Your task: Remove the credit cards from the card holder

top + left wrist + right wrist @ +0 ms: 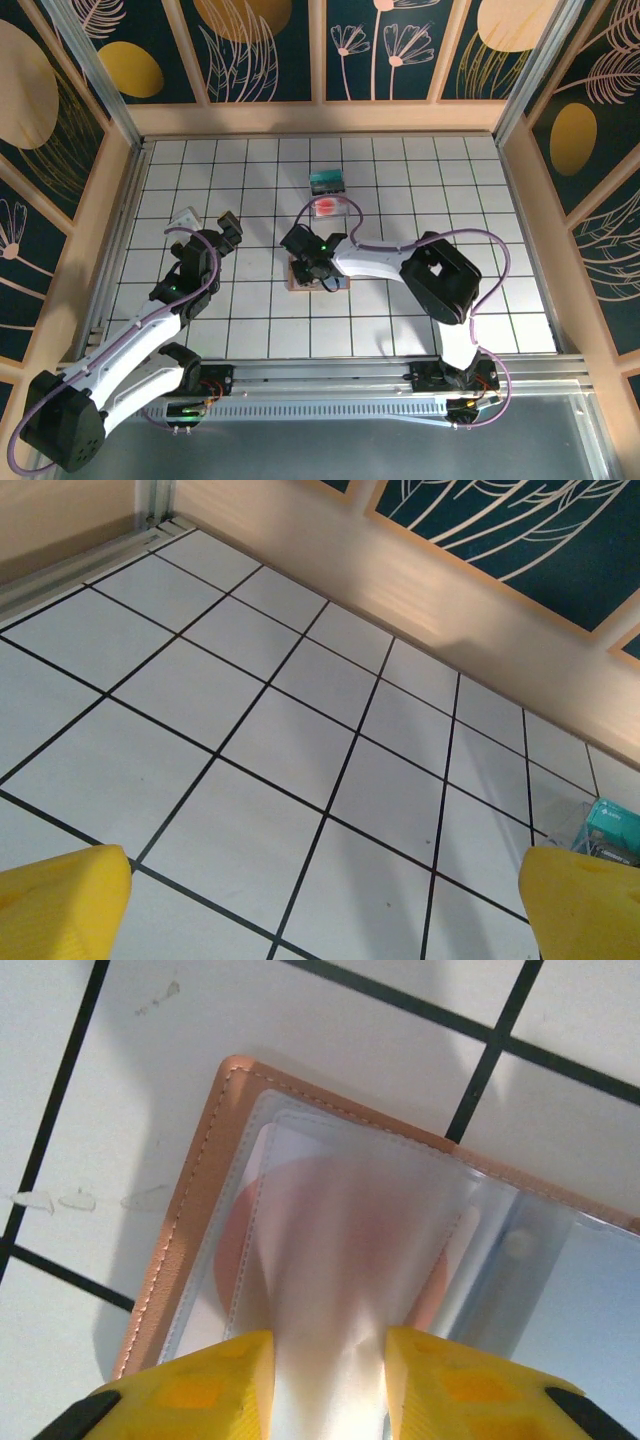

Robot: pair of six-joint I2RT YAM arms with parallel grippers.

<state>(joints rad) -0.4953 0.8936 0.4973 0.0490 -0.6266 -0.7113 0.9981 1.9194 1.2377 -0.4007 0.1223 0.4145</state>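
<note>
Far left on your bench (480,290) a small white thing (185,215) lies on the tiles; you cannot tell what it is. Just right of it your left jaws hang over bare tiles, spread wide with nothing between them. Their yellow tips (65,905) sit at the two bottom corners of the wrist view.

In the middle the holder (190,1200) lies open on the bench, tan cover down and clear sleeves (560,1290) up. A red-circle card (290,1210) sits inside the sleeve nearest the stitched edge. Your right jaws are down over the holder, drawn in to a slim gap. A pale, blurred flap (330,1290) rises between them. You cannot tell whether they grip it or only flank it, nor whether it is a sleeve or a card.

Beyond the holder, toward the back wall, two cards lie out on the bench. The pink card (328,207) is the nearer one, apart from the holder. The teal card (328,182) lies just behind it.
</note>
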